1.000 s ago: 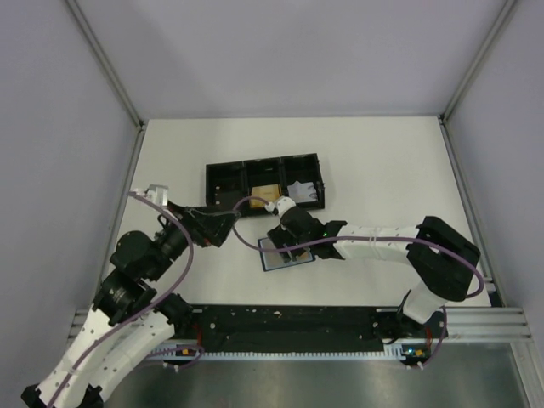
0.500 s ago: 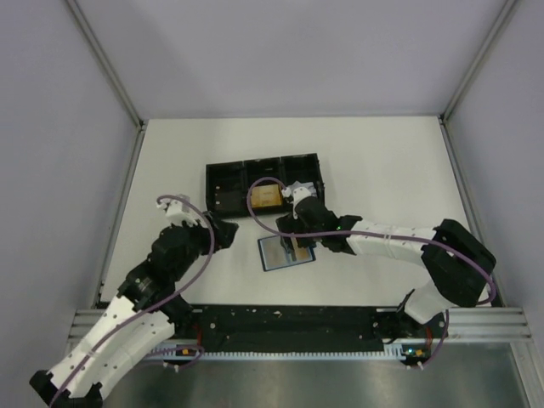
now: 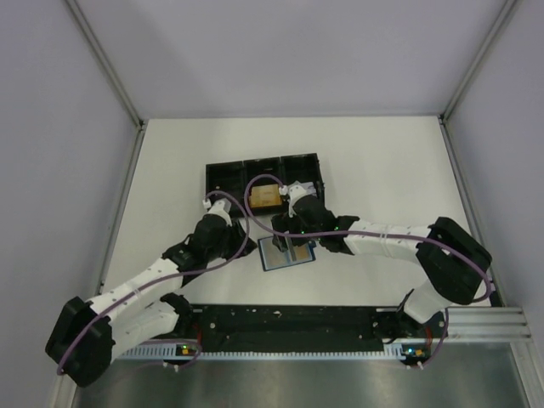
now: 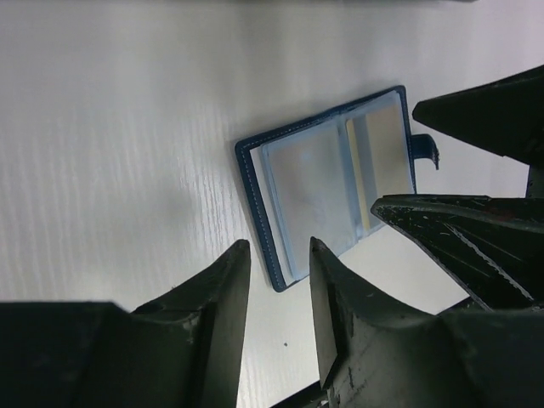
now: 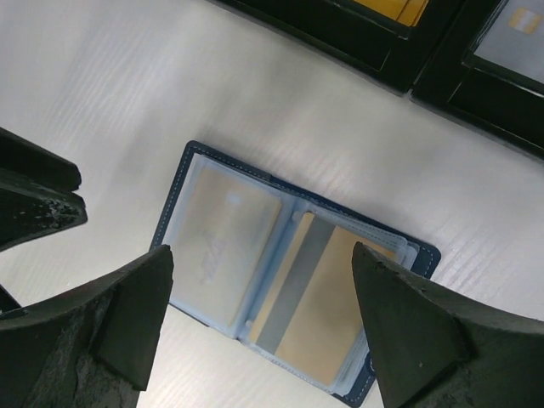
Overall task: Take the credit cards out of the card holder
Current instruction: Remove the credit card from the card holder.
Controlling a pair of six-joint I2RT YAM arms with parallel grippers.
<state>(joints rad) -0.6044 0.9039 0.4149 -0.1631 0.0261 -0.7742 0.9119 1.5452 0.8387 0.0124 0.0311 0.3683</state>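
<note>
Card holder [image 3: 286,252] lies open flat on table [image 3: 382,170], inside up. It's just in front of the black tray [image 3: 223,183], small gap btwn them. Snap tab [image 4: 423,149] sticks out on the side toward my R arm.

My R gripper [image 5: 262,251] hangs right over the holder, jaws wide, nothing btwn them, both fingertips over it. Contact w/ holder: can't tell from wrist cam.

My L gripper [image 4: 278,244] sits low just beside the holder's left edge and points at it. Jaws only a narrow gap apart, empty.

Cards in holder:
- Tan card [image 5: 336,310] w/ grey stripe in one sleeve pocket, fully inside.
- Paler card [image 5: 223,234] in the other pocket behind frosted sleeve, details blurred.

Cards in tray:
- Orange card [image 3: 265,196] in mid compartment.
- Grey-white card [image 5: 518,38] in the compartment on my R side.
</note>
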